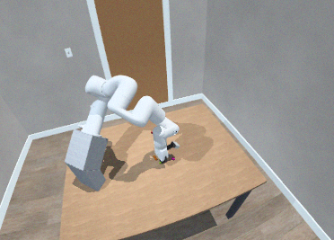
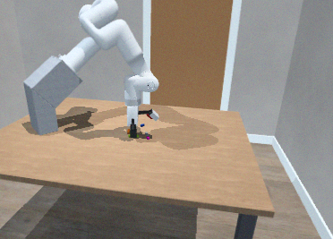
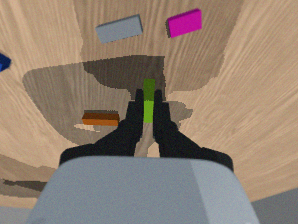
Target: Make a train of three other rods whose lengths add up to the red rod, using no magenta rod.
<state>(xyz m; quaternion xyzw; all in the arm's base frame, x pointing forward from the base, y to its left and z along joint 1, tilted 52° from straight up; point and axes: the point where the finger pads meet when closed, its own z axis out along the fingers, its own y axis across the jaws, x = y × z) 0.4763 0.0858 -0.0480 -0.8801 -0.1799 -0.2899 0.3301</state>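
In the wrist view my gripper (image 3: 148,100) is shut on a lime rod (image 3: 148,101) that points away from the camera, close to the table. An orange rod (image 3: 100,119) lies flat to the left of the fingers. A grey rod (image 3: 119,28) and a magenta rod (image 3: 184,23) lie farther ahead, side by side with a gap. A blue rod (image 3: 3,62) shows at the left edge. In the exterior and top views the gripper (image 2: 132,131) stands upright over the small cluster of rods (image 1: 163,158) near the table's middle. A red rod is partly hidden behind the wrist.
The arm's grey base block (image 2: 45,93) stands at the table's left end. The table's edges (image 2: 179,203) are far from the rods.
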